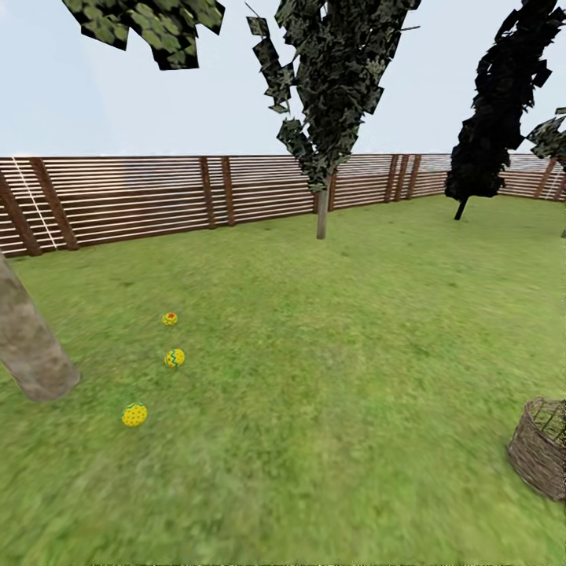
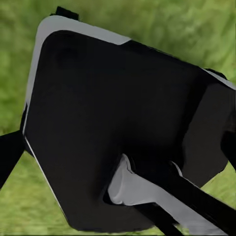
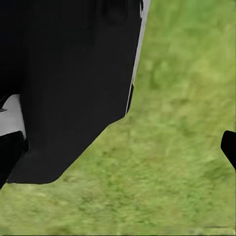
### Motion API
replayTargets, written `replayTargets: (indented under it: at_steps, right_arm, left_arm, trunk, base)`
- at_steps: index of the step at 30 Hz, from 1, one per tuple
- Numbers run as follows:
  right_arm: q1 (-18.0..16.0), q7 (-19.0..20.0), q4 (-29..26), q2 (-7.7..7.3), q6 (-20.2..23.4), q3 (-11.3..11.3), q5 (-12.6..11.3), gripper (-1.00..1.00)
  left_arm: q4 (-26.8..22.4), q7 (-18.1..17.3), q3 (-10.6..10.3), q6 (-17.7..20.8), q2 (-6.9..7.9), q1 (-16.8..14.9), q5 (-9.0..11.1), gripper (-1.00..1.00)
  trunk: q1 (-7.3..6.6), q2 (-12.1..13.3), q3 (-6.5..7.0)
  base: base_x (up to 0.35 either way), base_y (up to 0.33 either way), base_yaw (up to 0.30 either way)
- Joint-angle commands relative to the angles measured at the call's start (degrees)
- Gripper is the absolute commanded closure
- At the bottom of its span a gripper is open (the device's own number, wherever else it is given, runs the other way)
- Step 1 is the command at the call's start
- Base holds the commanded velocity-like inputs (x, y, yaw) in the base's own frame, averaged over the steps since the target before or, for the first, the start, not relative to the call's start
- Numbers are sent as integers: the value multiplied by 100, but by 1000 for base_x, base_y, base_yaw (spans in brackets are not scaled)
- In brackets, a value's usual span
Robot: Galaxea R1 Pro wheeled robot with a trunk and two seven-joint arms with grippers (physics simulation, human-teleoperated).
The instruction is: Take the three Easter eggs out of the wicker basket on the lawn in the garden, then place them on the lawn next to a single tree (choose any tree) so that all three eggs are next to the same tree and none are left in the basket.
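Three yellow Easter eggs lie on the lawn in a loose row beside the tree's thick slanted trunk at the left: the red-dotted egg farthest, the teal-zigzag egg in the middle, the green-speckled egg nearest. The wicker basket stands at the right edge, partly cut off, and what I see of its inside holds no egg. My left gripper and right gripper hang over grass beside the robot's black body, dark fingertips wide apart, nothing between them.
A brown slat fence runs along the back of the garden. A slim straight-trunked tree stands mid-back and a near-black conifer at the back right. Open grass lies between the eggs and the basket.
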Motion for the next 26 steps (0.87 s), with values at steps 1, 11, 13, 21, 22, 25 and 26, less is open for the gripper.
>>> replayTargets:
  at_steps: [1,11,13,21,22,25,26]
  right_arm:
    - [65,24,4,7,5,43,45,-100]
    - [883,-42,2,88,-163,36,8,-100]
    - [902,-41,-14,90,-183,23,-18,-100]
    - [911,-49,-73,5,-208,23,-18,-100]
    - [911,-47,-74,4,-208,24,-18,-100]
    - [911,-49,-76,3,-209,22,-22,-100]
    - [911,-49,-76,3,-209,20,-27,-100]
  left_arm:
    - [9,-15,60,10,0,47,-73,-100]
    - [2,-45,45,46,-152,945,-943,-100]
    - [-38,-32,47,45,-144,975,-952,-100]
    - [-73,-21,77,18,-165,989,-931,-100]
    - [-70,-21,76,17,-165,990,-933,-100]
    - [-63,-21,65,23,-141,990,-944,-100]
    - [-64,-21,64,24,-138,990,-945,-100]
  trunk:
    - [4,-12,-19]
    - [4,-12,-84]
    - [4,-12,-85]
    - [4,-12,-85]
    - [4,-12,-85]
    - [4,-12,-85]
    - [4,-12,-85]
  base:
    - [0,0,-66]
    - [0,0,-23]
    - [0,0,0]
    - [0,0,0]
    - [0,0,0]
    - [0,0,0]
    - [0,0,0]
